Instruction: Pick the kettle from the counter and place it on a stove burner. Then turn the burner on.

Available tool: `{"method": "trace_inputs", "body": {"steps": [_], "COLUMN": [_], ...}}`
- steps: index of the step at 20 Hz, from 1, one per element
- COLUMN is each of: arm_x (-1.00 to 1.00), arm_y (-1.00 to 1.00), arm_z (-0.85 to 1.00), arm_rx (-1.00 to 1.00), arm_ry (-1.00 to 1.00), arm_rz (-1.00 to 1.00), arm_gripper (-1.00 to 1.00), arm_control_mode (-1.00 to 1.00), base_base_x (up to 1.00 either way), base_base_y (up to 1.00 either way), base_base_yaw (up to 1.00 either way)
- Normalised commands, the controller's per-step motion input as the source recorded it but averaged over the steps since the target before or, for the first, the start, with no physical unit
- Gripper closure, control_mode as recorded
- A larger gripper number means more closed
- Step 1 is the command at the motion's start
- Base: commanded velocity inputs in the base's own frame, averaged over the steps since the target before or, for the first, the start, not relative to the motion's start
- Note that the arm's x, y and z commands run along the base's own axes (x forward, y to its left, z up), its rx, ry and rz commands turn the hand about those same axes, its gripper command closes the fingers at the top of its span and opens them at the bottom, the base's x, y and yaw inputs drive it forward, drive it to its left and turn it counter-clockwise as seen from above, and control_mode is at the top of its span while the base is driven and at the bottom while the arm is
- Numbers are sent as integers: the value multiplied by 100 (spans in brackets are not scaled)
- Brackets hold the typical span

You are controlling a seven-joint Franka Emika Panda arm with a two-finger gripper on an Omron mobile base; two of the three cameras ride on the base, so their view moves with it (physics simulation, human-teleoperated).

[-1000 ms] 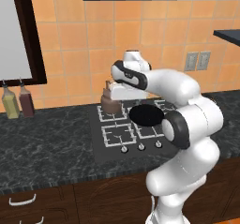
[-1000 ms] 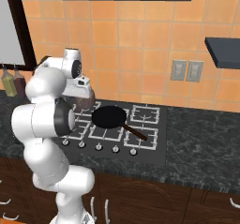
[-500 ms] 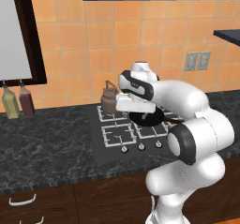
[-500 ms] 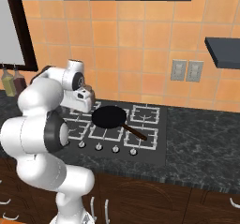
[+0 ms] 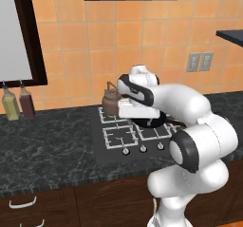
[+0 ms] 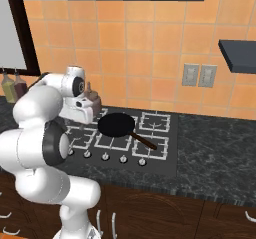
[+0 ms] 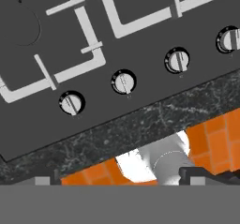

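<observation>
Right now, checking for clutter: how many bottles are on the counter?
2: the yellowish bottle far left on the counter by the wall, the dark bottle beside it.

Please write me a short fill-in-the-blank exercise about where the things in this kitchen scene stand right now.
1. The kettle stands on the back-left ____ of the cooktop.
2. The round black ____ sits near the cooktop's middle, its handle pointing toward the front right.
3. Two slim ____ stand on the counter by the wall, left of the cooktop.
4. In the hand view, the camera looks down on a row of round ____ along the cooktop's front edge.

Missing words: burner; pan; bottles; knobs
</observation>
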Motion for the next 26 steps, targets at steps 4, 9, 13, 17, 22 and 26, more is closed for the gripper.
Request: {"method": "trace_inputs", "body": {"steps": [4,9,13,17,22,26], "arm_x": [-9,2,0,2,2,8], "arm_y": [-12,-7,-4,-17,-18,-5], "arm_z": [-41,-50,-44,-44,-16,-15], "arm_rx": [-9,0,0,0,0,0], "arm_ry": [-15,-14,-1,4,8,13], "arm_rz": [0,0,0,0,0,0], "arm_gripper": [-100,-100,-100,-100,-100,-100], "arm_control_mode": [-100,-100,-100,-100,-100,-100], "base_base_x": [0,0,0,0,0,0], "base_base_y": [0,0,0,0,0,0], "base_base_yaw": [0,0,0,0,0,0]}}
